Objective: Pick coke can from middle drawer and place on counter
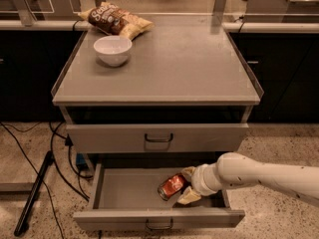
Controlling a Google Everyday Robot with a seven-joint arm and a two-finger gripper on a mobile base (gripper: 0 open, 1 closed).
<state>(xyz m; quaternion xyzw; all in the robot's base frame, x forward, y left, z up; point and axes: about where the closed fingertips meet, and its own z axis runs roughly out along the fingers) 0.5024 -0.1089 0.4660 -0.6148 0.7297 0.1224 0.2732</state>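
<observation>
The middle drawer [124, 195] stands pulled out at the foot of the cabinet, and my pincer [187, 185] is down inside it, toward the drawer's right end. My white arm [259, 176] comes in over the drawer's right wall from the right. The coke can [171, 186] lies on its side on the drawer floor, right of the drawer's middle and tilted, its silvery end toward the drawer's front left. My pincer is released: its pale fingers [188, 173] are spread, one behind the can's right end and one in front of it, so the can sits between them. I can't see them pressing on it.

Directly above the open drawer is a shut drawer front [158, 137] with a dark bar handle, and above that the grey tabletop [184, 63]. A white bowl [113, 49] stands on the tabletop, over the drawer's left part, and a brown-and-yellow chip bag [113, 21] lies just behind the bowl at the tabletop's far edge. Dark cables [55, 158] trail on the floor left of the drawer.
</observation>
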